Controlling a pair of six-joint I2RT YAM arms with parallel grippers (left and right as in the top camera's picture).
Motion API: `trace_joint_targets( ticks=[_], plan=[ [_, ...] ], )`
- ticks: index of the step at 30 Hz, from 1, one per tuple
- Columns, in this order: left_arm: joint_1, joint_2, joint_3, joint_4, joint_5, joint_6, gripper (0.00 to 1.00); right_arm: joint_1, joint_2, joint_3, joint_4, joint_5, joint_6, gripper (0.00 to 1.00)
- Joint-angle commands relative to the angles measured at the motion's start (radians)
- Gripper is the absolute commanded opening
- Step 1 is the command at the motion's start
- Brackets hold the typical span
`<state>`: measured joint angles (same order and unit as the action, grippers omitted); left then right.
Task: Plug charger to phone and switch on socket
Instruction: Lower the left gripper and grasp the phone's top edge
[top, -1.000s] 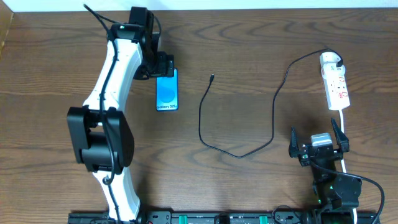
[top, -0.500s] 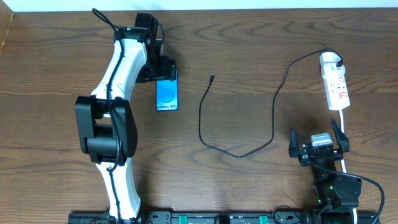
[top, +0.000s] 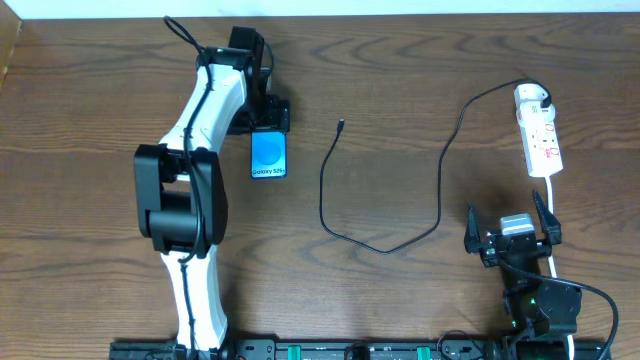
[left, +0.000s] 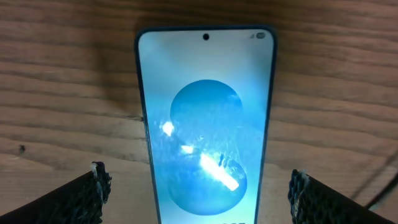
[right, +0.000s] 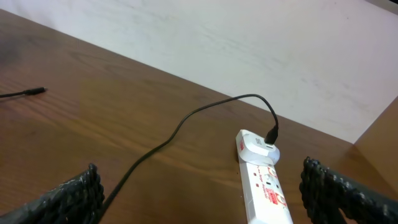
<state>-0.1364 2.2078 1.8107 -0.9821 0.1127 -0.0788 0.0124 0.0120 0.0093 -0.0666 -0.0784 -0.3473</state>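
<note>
Phone (top: 268, 157), charger (top: 321, 190) and socket (top: 540, 140) are all lying on the wooden table (top: 80, 80), and nothing is being held. The left gripper (left: 199, 182) is hovering above the phone with its jaws spread wide, one finger showing on each side of the blue screen. The right gripper (top: 505, 210) is waiting near the table's front edge, just short of the socket, equally wide and empty. The socket is sitting at the far right with the white plug (top: 532, 97) already seated in its far end, so that part is looking done. The charger is trailing in loose loops across the middle. Its connector tip (top: 341, 125) is resting apart from the phone, to its right, so plugging in is remaining, as is the switch, whose position I cannot read.
</note>
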Motion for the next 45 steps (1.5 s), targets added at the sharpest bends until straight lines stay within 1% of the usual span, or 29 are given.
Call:
trace_joint_targets(
  ticks=[1,7,9,18,26,33,40,45],
  plan=[
    [-0.001,0.043,-0.008,0.001,-0.013,-0.010,0.93,0.002,-0.005,-0.004,-0.001,-0.003,0.010,0.99],
    [-0.001,0.061,-0.008,0.011,-0.013,-0.010,0.93,0.002,-0.005,-0.004,-0.001,-0.003,0.010,0.99],
    [-0.001,0.066,-0.017,0.024,-0.013,-0.032,0.93,0.002,-0.005,-0.004,-0.001,-0.003,0.010,0.99],
    [-0.002,0.102,-0.029,0.037,-0.013,-0.048,0.93,0.002,-0.005,-0.004,-0.001,-0.003,0.010,0.99],
    [-0.029,0.110,-0.097,0.079,-0.013,-0.058,0.93,0.002,-0.005,-0.004,-0.001,-0.003,0.010,0.99],
    [-0.050,0.110,-0.101,0.083,-0.013,-0.058,0.93,0.002,-0.005,-0.004,-0.001,-0.003,0.010,0.99],
    [-0.050,0.110,-0.101,0.063,-0.021,-0.122,0.93,0.002,-0.005,-0.004,-0.001,-0.003,0.010,0.99],
    [-0.050,0.110,-0.101,0.053,-0.021,-0.126,0.92,0.002,-0.005,-0.004,-0.001,-0.003,0.010,0.99]
  ],
)
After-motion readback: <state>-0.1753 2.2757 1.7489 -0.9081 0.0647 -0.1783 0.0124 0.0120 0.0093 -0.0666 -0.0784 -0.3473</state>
